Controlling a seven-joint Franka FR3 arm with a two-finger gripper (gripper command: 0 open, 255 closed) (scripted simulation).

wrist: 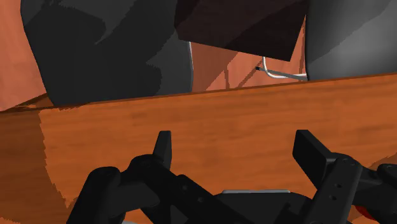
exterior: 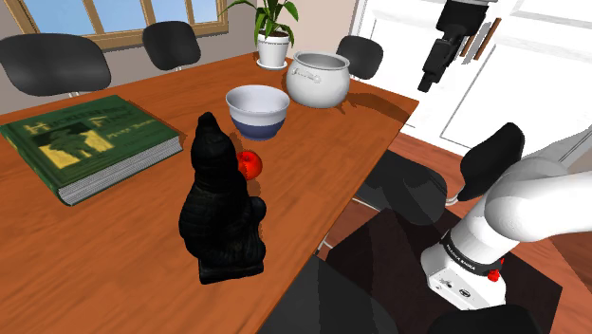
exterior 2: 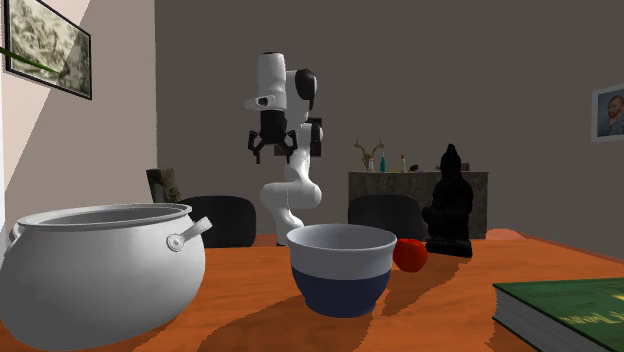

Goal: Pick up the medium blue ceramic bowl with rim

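The white-rimmed, blue-based bowl [exterior: 257, 111] was seen upright on the desk [exterior: 123, 218] at the shoulder view's upper centre, just beside the pale pot [exterior: 318, 78]. The pincer [exterior: 426, 83] was held open at upper right, well apart.

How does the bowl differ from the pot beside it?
The bowl is white above a blue base; the pot is plain whitish-grey. The pot has side handles and a bulging body; the bowl has no handles and flares upward. The pot looks wider than the bowl. Both stand upright, open-topped, on the wooden table.
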